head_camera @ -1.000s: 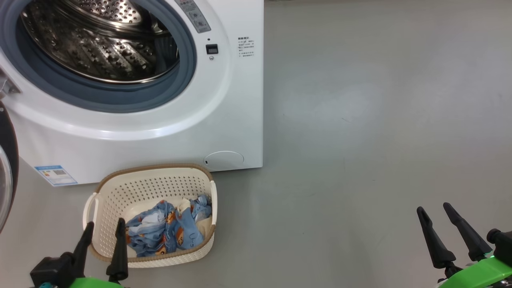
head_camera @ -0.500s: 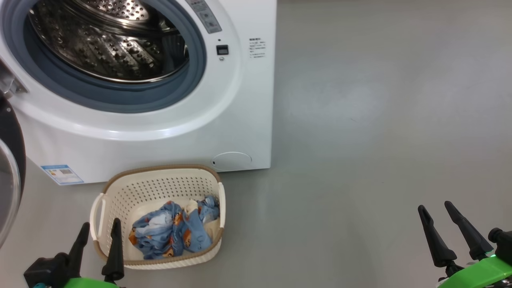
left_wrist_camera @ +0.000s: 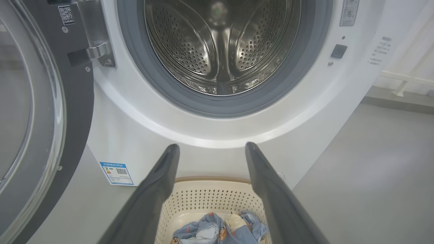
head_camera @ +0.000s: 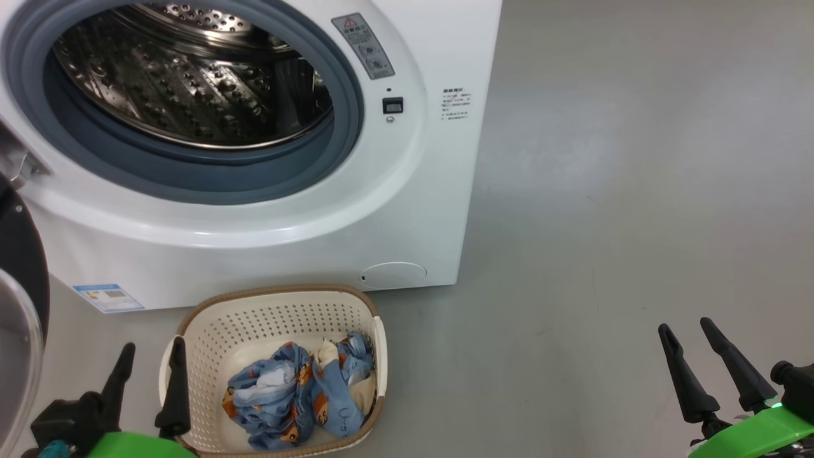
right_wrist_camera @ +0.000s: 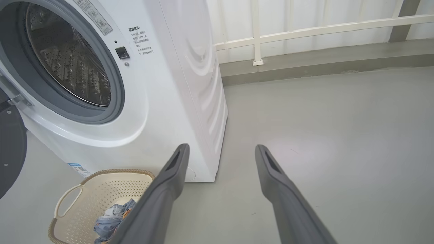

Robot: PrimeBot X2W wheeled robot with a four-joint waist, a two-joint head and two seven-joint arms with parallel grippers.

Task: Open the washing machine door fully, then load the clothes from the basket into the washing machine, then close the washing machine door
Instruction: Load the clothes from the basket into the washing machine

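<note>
Head camera swings over, so the washing machine (head_camera: 407, 210) now sits further right in the head view, its steel drum (head_camera: 191, 83) showing bare metal. The washing machine door (head_camera: 22, 267) hangs open at its left. Right in front of the machine sits the basket (head_camera: 273, 318), the clothes (head_camera: 299, 394) heaped inside. The left gripper (head_camera: 153, 343) hovers at the basket's rim, fingers spread wide and empty. The right gripper (head_camera: 684, 324) is well off to the machine's right, also wide and empty. A blue energy label (head_camera: 108, 298) and a warning-triangle sticker (head_camera: 365, 46) show, their print too small to read.
</note>
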